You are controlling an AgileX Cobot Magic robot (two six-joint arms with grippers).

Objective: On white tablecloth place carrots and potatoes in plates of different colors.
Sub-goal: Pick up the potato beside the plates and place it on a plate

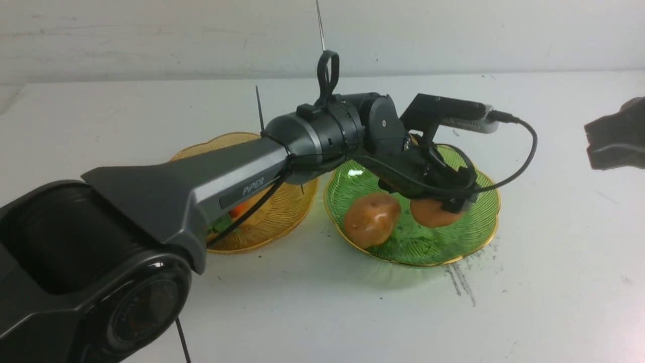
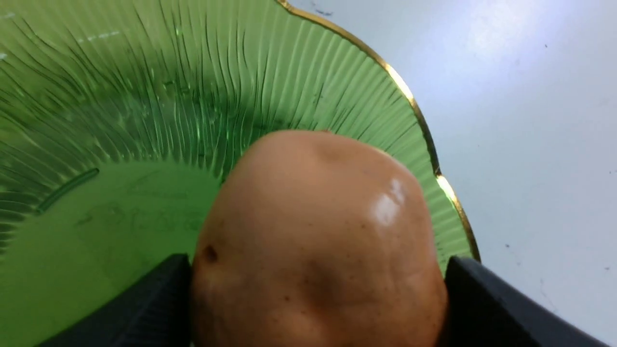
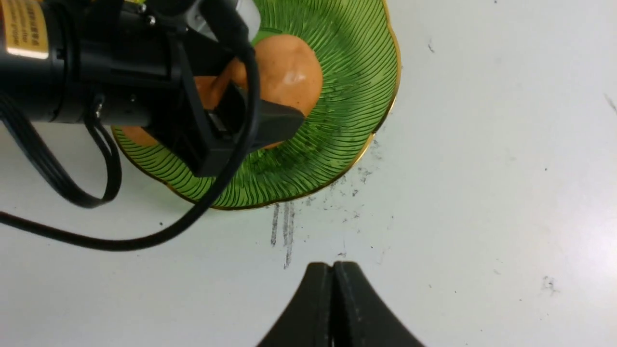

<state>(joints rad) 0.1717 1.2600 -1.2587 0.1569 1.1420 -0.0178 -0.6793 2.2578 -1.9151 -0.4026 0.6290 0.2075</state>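
Now, left gripper (image 1: 446,204): reaches in over the green plate (image 1: 456,244), its fingers (image 2: 144,303) open on either side of a potato.
Potato between the fingers: tan-orange and glossy, in the right half of the green plate; the left wrist view shows it filling the gap between both fingers, with the ribbed plate wall (image 2: 144,96) behind it (whether it touches the plate floor I cannot tell).
Loose potato (image 1: 372,219): lying in the left half of the same green plate, just beside the other one and apart from the fingers.
Amber plate (image 1: 284,214): on the desk (image 1: 322,302) just left of the green plate, largely hidden under the left arm.
Carrot (image 1: 242,206): only a bit of orange and some green leaf show in the amber plate under the arm; how many lie there I cannot tell.
Right gripper (image 3: 332,266): fingers pressed together with nothing between them, hovering above bare desk to the right of the green plate, well apart from it.
Scuff streaks (image 3: 284,231): black marks on the desk just beyond the green plate's gold rim (image 3: 371,137), on its near right side.
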